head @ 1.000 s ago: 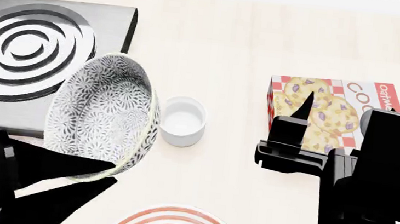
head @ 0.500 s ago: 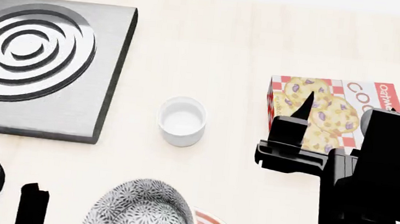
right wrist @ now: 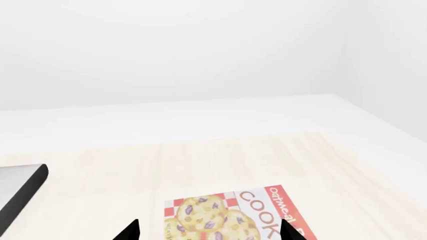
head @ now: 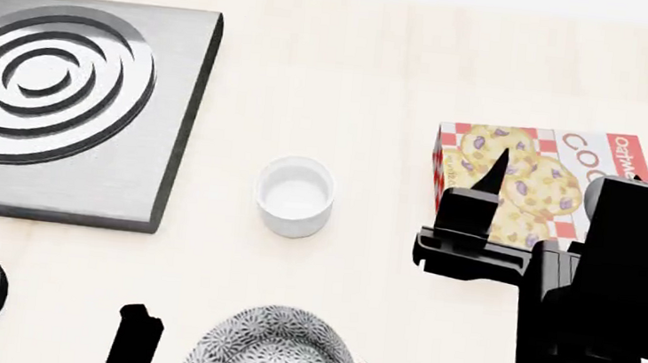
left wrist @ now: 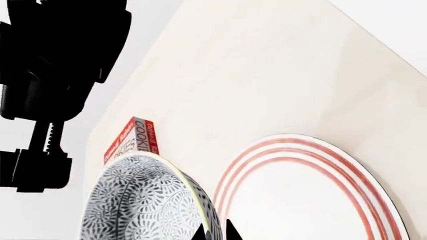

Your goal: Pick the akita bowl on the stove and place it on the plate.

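The left gripper (left wrist: 215,234) pinches the rim of the bowl (left wrist: 148,200), held aloft just beside the plate (left wrist: 313,195). Rigid, probably brittle ware, best gripped at the rim. The right gripper (right wrist: 210,231) hangs wide open, idle.

The table (head: 370,70) looks like pale wood with a faint grain and a matt finish. The stove (head: 174,131) is a silver-grey slab with a brushed, metal-like sheen; its rings (head: 43,74) are matt black. The bowl (left wrist: 143,202) seems glazed ceramic, smooth, with a fine black-grey print inside and out. The plate (left wrist: 300,192) is smooth white, with thin red rings. The cup (head: 295,195) is plain smooth white. The cookie box (head: 544,180) looks like printed card. The arms (head: 598,297) are flat matt black.
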Available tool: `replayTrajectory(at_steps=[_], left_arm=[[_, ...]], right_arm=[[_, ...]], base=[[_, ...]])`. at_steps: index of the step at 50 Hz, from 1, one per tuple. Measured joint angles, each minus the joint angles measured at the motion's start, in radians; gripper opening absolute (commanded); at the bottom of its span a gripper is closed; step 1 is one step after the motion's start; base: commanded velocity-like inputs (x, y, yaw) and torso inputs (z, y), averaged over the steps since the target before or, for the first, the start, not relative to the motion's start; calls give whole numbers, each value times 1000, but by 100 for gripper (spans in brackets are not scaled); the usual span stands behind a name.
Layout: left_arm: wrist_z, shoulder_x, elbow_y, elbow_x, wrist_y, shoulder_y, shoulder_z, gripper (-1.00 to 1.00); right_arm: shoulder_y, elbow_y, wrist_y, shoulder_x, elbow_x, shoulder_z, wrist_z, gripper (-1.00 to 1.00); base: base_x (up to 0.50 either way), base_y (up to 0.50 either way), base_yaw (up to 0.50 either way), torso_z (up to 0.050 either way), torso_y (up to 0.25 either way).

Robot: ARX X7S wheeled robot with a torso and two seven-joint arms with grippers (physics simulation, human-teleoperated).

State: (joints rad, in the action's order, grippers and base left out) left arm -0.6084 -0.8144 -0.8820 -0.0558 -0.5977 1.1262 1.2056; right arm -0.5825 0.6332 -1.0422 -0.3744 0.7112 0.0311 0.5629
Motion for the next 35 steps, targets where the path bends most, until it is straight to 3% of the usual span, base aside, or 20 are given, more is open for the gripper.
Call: replayTrajectory(at_steps=[35], left_arm=[[-34, 87, 124, 18, -55, 8, 60, -100]], right_arm=[[-1, -4, 9, -9, 13, -6, 11, 100]], base=[[0, 0, 0, 0, 0]])
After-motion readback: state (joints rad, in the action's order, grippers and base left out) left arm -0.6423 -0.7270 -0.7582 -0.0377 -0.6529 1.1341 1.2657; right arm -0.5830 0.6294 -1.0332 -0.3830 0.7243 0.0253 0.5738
